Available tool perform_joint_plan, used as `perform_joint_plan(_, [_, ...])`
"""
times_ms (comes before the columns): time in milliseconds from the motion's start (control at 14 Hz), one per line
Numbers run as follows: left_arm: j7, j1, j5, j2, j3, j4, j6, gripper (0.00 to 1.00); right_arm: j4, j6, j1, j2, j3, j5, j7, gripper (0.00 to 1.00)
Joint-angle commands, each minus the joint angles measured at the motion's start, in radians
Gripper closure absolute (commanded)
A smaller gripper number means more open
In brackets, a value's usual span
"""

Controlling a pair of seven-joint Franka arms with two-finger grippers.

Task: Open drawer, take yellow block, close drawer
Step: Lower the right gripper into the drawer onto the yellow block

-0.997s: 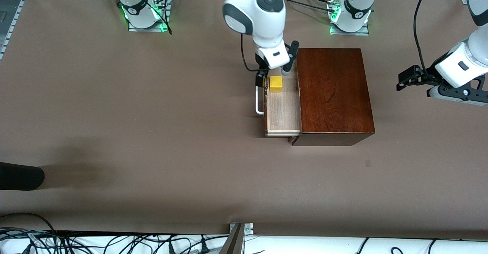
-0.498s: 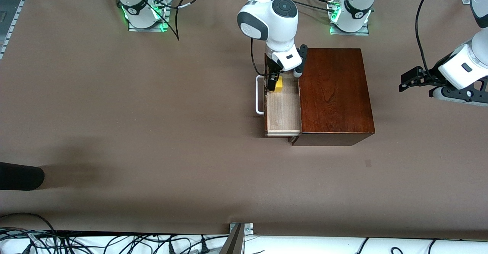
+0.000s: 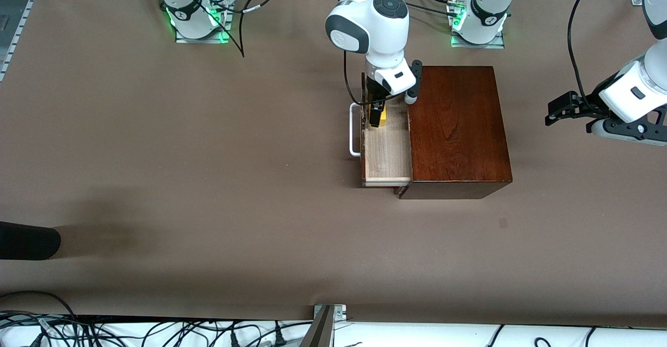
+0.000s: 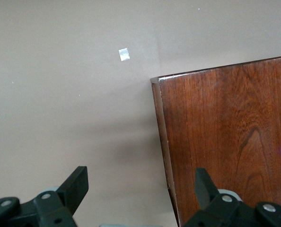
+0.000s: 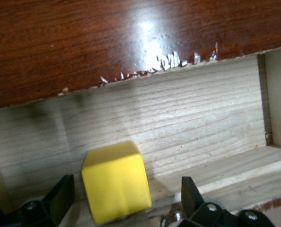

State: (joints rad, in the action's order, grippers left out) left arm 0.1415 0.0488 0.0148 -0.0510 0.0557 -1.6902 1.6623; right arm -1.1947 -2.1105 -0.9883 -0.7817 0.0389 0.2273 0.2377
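No legible text or labels.

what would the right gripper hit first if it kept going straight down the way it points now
Most likely the yellow block: the right gripper is open, fingers either side of it inside the open drawer. Past the block comes the drawer's floor; the depth left is unclear.

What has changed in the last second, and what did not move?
The right gripper came down from over the drawer's end nearest the bases into the drawer, and its open fingers now stand on two sides of the yellow block; it has not gripped it yet. The block, the open drawer and the box stayed in place. The left gripper waits open at its end of the table.
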Motion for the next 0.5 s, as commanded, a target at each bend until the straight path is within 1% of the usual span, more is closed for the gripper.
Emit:
perform_joint_plan(0, [0.023,-0.009,0.008,-0.004,-0.004,0.007,0.004,0.00,0.035,-0.011,-0.012,-0.042,-0.011,0.020,0.008,0.00])
perform_joint_plan(285, [0.023,-0.009,0.007,-0.009,-0.004,0.009,0.017,0.00,0.035,-0.022,-0.013,-0.056,-0.010,0.050,0.008,0.00])
perform_joint_plan(356, [0.023,-0.009,0.007,-0.009,-0.004,0.011,0.017,0.00,0.035,-0.025,-0.012,-0.056,-0.010,0.050,0.012,0.06])
perform_joint_plan(427, [0.023,-0.009,0.007,-0.009,-0.004,0.011,0.017,0.00,0.035,-0.025,-0.012,-0.056,-0.011,0.050,0.023,0.33])
